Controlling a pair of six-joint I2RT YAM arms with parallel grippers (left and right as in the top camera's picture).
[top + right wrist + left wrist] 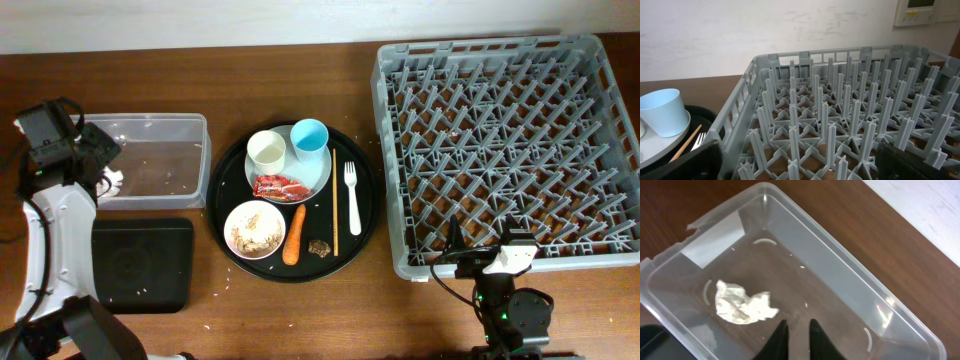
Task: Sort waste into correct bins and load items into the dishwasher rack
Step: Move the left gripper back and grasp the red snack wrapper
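Note:
A crumpled white tissue (745, 305) lies inside the clear tub (840, 275), at the tub's left end in the overhead view (113, 181). My left gripper (796, 330) hovers over the tub (170, 121), shut and empty, near the tissue. My right gripper (800, 162) is open and empty at the front edge of the grey dishwasher rack (510, 140). The plate (314, 176) holds a cream cup (267, 150), a light blue cup (310, 138) and a red wrapper (278, 186). The black bin tray (140, 265) sits in front of the tub.
A round black tray (368, 218) carries the plate, a white bowl (255, 228) with rice scraps, a carrot (294, 233), a brown lump (320, 247), a wooden stick (334, 205) and a white fork (352, 196). The blue cup (662, 112) also shows in the right wrist view.

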